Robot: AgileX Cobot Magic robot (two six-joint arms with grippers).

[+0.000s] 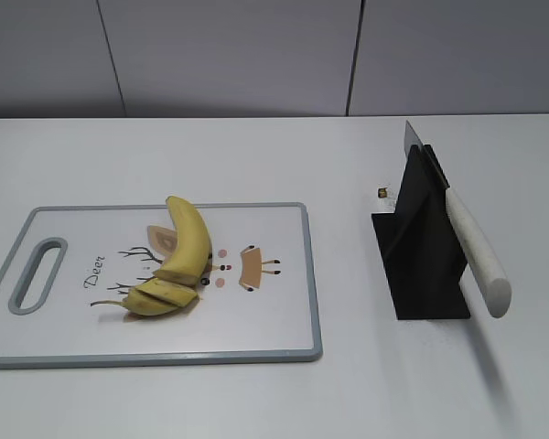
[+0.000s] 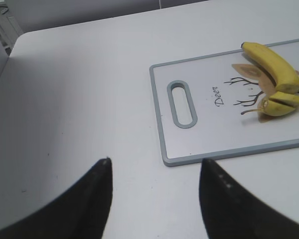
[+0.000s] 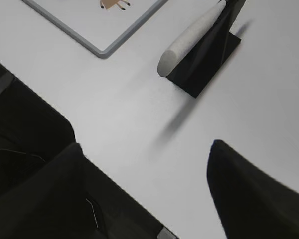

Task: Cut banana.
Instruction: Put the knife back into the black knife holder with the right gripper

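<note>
Fingers (image 2: 97, 199) of the left gripper (image 2: 154, 199) are spread wide over bare table (image 1: 348, 402), holding nothing; the right gripper (image 3: 144, 194) is likewise wide open and empty, near the table's edge. One banana (image 1: 185, 251) lies on the cutting board (image 1: 284, 329) at left, its stem end cut into slices. One knife (image 1: 471, 251) rests in a black stand (image 1: 425, 265) at right.

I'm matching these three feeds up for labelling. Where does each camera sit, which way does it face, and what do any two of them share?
Exterior view: raised at the table's front, slanting down at the cutting board, banana and knife in its black stand; no robot parts.
Left wrist view: above bare table, facing the board's handle end; open left pincer below.
Right wrist view: above the table, facing the knife's handle; open right pincer below.
All three share the board.
</note>
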